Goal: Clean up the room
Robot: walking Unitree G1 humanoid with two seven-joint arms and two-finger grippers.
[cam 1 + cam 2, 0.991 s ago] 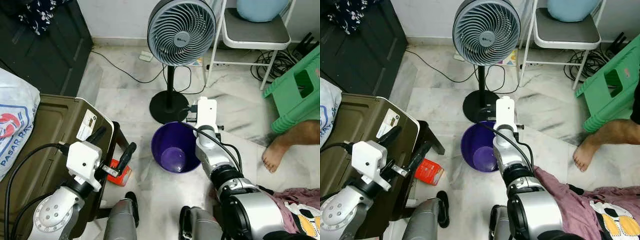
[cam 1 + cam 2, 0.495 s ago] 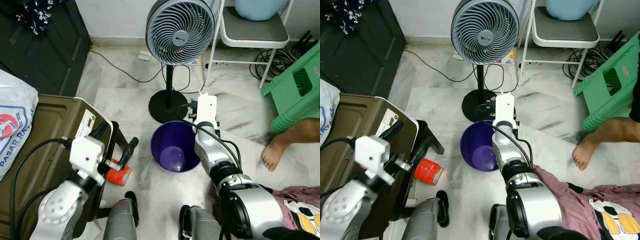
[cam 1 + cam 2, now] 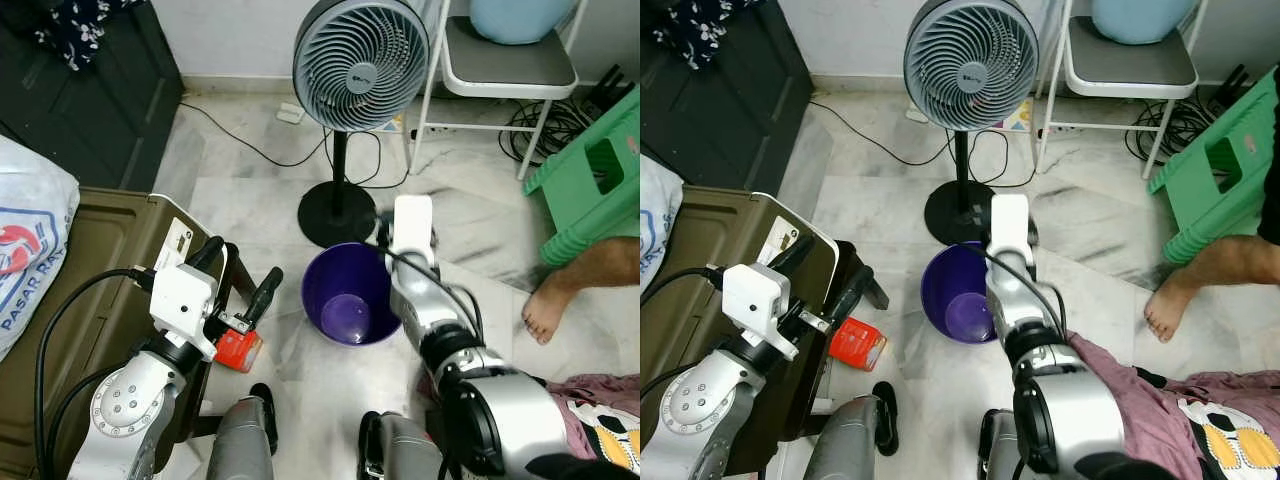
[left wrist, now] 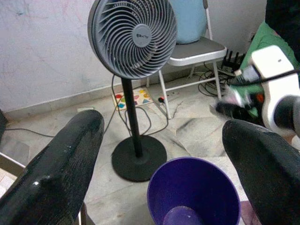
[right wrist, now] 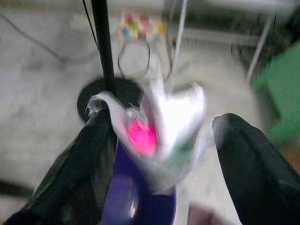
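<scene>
Right hand [image 5: 161, 154] now spread; wrapper [image 5: 159, 126] loose above purple bin [image 3: 347, 295].

White-pink wrapper [image 5: 159, 126] above purple bin [image 3: 349, 296]

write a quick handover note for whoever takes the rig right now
Right gripper: open above the purple bin, a white-and-pink wrapper between its fingers, blurred, apparently dropping.
Left gripper: open, holding nothing, raised beside the olive case.
Done: wrapper brought over the bin; bin looks empty inside.
Left: confirm the wrapper lands in the bin; red packet lies on the floor by the case, cloth lies near a person's foot.
</scene>
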